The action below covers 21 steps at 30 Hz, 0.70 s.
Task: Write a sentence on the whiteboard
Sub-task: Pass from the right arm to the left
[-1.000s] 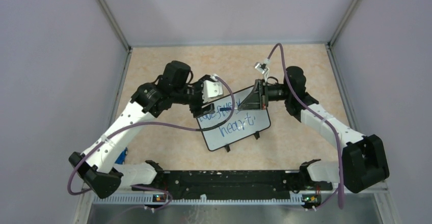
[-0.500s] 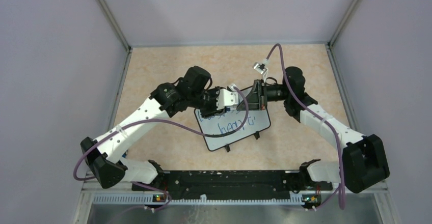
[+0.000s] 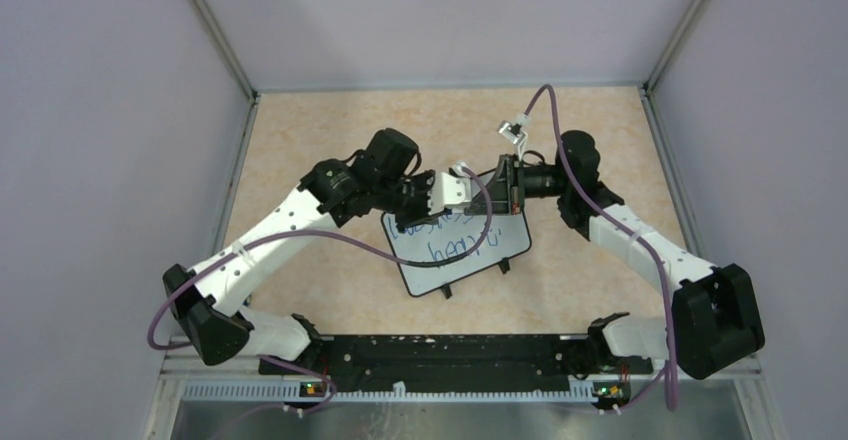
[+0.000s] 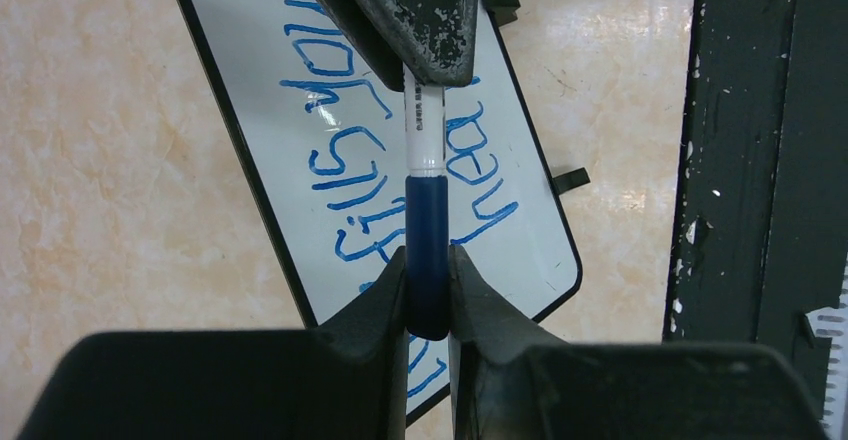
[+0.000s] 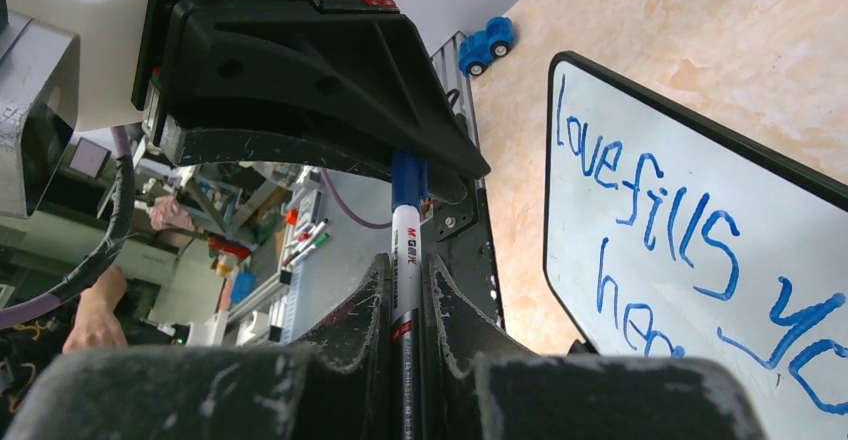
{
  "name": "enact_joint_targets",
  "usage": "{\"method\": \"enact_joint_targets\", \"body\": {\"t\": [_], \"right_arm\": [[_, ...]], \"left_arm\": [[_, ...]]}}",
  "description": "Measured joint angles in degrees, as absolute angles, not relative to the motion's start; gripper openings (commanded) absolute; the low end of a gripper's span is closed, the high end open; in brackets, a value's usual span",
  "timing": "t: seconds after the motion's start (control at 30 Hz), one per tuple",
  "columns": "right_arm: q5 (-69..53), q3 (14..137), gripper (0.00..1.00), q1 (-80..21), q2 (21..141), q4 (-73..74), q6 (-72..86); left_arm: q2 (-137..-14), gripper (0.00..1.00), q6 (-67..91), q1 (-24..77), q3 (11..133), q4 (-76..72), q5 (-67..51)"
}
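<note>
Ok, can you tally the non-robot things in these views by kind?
whiteboard: 1
marker: 1
blue toy car: 1
total: 3

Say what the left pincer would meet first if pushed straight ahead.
Probably the right pincer, facing it and clamped on the same marker that the left pincer holds by its cap.

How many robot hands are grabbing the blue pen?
2. The left gripper pinches the blue end of the pen; the right gripper grips its white barrel, above the whiteboard.
</note>
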State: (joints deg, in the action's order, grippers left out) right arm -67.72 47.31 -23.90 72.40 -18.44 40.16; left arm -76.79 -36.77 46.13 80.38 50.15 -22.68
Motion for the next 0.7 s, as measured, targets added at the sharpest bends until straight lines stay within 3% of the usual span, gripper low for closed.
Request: {"method": "enact_joint_targets", "body": {"t": [0.23, 0.7], "right_arm": [[-67.75, 47.31, 0.00, -23.94, 72.49, -18.20, 39.79], [-68.49, 47.31, 0.00, -23.97, 72.88, -16.80, 38.57]], "left_arm": [[-79.37, 0.00, -34.57, 45.89, 83.53, 53.45, -23.53], [-84.49, 0.00, -32.36, 47.05, 89.91, 60.49, -22.61]]}}
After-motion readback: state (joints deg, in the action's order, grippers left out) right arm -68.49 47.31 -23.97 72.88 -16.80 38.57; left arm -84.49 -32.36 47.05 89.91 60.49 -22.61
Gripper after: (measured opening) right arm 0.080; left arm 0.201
